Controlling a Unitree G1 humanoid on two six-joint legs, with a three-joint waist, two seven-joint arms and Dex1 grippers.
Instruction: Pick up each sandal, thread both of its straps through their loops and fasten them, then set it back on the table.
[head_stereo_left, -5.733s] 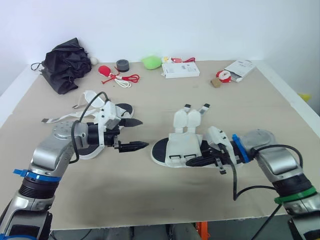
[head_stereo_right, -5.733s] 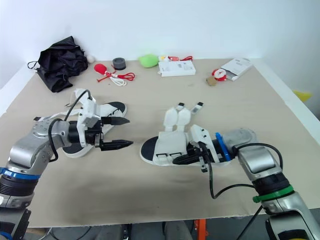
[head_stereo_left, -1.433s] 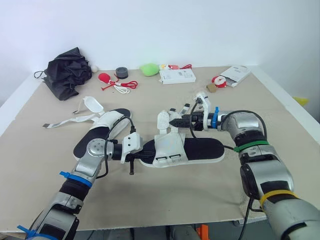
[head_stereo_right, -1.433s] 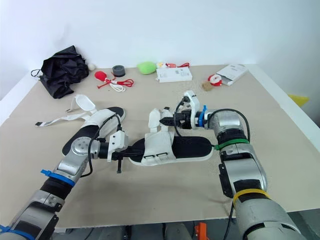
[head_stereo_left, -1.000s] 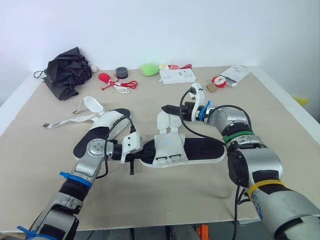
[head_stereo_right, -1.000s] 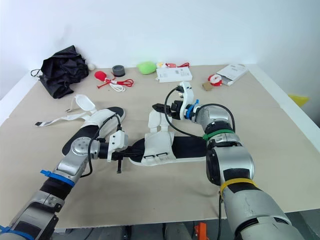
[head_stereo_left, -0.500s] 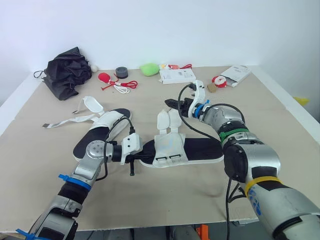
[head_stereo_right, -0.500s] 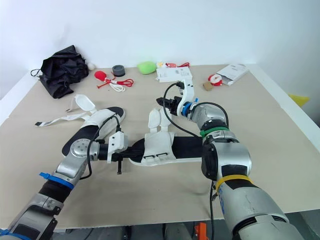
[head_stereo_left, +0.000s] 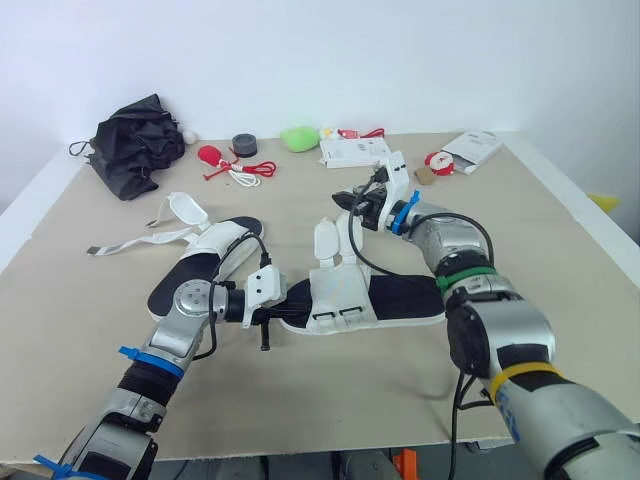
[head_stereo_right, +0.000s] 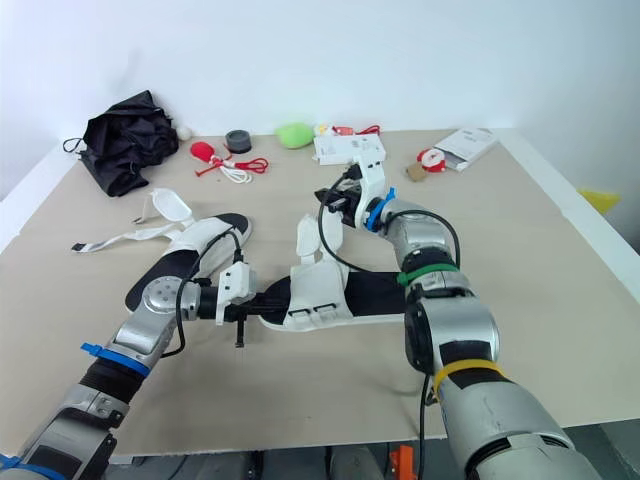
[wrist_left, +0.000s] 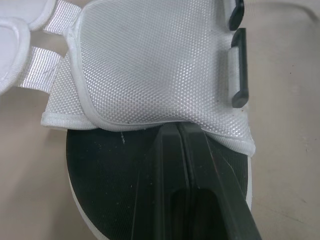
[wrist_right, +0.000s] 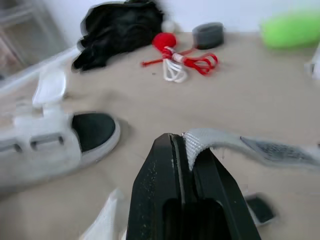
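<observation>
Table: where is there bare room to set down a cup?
Bare: the table's front strip before the middle sandal, and its right side forward of the white packet. Crowded: the back row from black bundle to white box, the left sandal, and where the right gripper pinches a strap.

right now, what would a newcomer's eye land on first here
The white sandal in the middle of the table draws the eye first, with both arms on it. The left gripper lies shut on its black insole near its left end, and the right gripper pinches one strap, holding it up. A second sandal lies unfastened to the robot's left, and a black bundle sits at the far left corner.
</observation>
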